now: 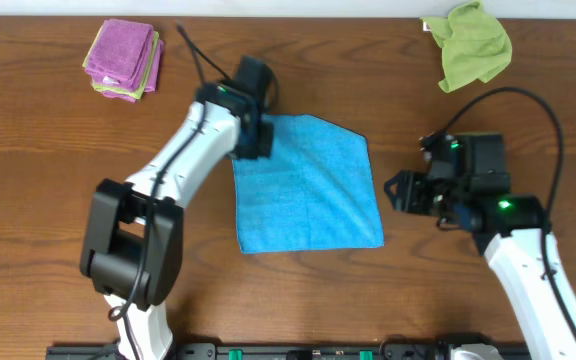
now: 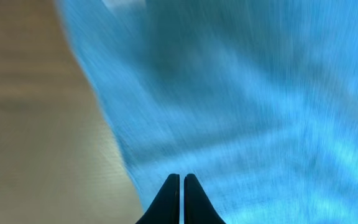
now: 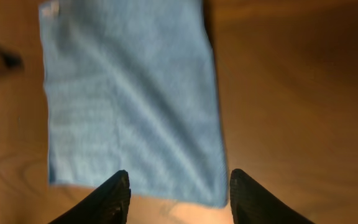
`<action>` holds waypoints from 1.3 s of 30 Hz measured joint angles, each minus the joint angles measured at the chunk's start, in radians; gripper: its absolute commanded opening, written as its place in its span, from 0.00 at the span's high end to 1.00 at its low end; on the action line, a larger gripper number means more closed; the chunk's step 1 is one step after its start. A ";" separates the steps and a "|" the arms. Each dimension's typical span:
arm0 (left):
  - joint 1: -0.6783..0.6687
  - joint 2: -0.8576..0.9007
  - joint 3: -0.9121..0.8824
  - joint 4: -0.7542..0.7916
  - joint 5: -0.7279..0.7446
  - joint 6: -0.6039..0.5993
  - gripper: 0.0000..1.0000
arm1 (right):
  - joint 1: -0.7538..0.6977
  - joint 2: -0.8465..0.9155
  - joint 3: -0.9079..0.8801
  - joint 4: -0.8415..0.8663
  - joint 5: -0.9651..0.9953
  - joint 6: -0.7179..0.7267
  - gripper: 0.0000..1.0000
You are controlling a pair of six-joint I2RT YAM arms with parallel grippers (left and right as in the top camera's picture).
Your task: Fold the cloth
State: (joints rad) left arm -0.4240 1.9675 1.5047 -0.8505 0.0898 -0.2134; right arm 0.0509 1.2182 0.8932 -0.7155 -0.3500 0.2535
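Note:
A blue cloth [image 1: 308, 185] lies spread flat on the wooden table. My left gripper [image 1: 253, 130] is at its far left corner, with its jaws [image 2: 180, 180] shut and empty above the cloth; the blue cloth [image 2: 241, 93] fills that blurred view. My right gripper [image 1: 400, 190] is open and empty just right of the cloth's right edge. In the right wrist view its fingers [image 3: 179, 183] hover above the cloth's near edge [image 3: 129, 106].
A folded stack of pink and green cloths [image 1: 123, 58] sits at the far left. A crumpled green cloth [image 1: 473, 42] lies at the far right. Bare wooden table [image 1: 48, 160] surrounds the blue cloth.

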 measured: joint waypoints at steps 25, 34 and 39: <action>-0.126 -0.275 -0.447 0.031 0.014 -0.130 0.94 | -0.138 0.489 0.000 0.557 -0.507 -0.041 0.18; -0.135 -0.276 -0.555 0.082 0.035 -0.165 0.94 | -0.138 0.563 0.000 0.575 -0.522 -0.028 0.16; -0.135 -0.276 -0.596 0.139 0.035 -0.183 0.94 | -0.137 0.606 0.000 0.605 -0.532 -0.023 0.16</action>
State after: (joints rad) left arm -0.5594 1.6913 0.9085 -0.7116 0.1246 -0.3965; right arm -0.0864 1.8244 0.8932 -0.1104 -0.8822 0.2310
